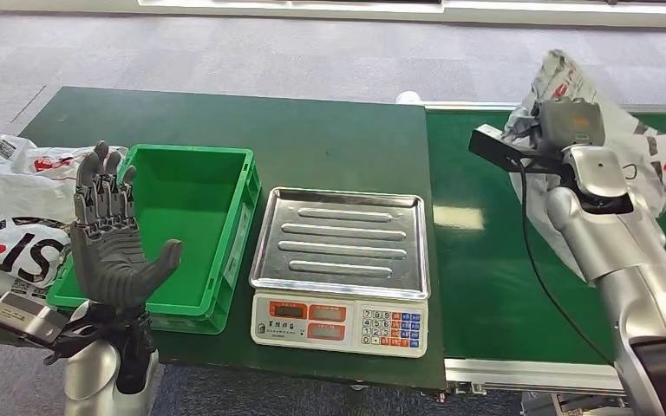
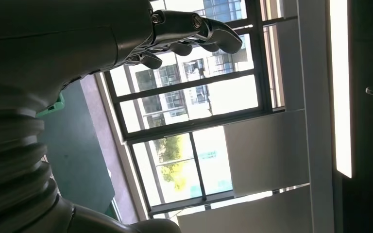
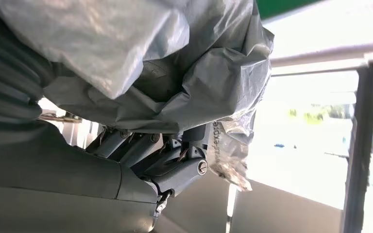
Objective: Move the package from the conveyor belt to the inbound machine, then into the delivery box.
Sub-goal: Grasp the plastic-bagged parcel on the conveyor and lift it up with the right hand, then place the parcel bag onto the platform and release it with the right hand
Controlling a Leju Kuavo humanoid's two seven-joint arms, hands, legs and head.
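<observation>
progress looks early: the package is at the right over the belt, in the right hand's hold, and as far as the pictures show neither later stage is done. the scale, which i take to be the inbound machine, stands mid-table with its steel tray bare. the crate just left of it, likely the delivery box, shows a bare green floor. so the carry to the scale and the drop into the crate both appear to be left.

the right wrist view shows the right hand's dark fingers curled in against crumpled grey plastic, the bag bunched over and around them; the hand is clamped on the package. whether the bag has fully left the belt i cannot tell. from the head view the package sits at the end of the right arm, well right of the scale.

the left hand is raised in front of the crate's near-left corner, palm out, fingers apart and holding nothing. other bags lie on the table beyond it, beside the crate.
</observation>
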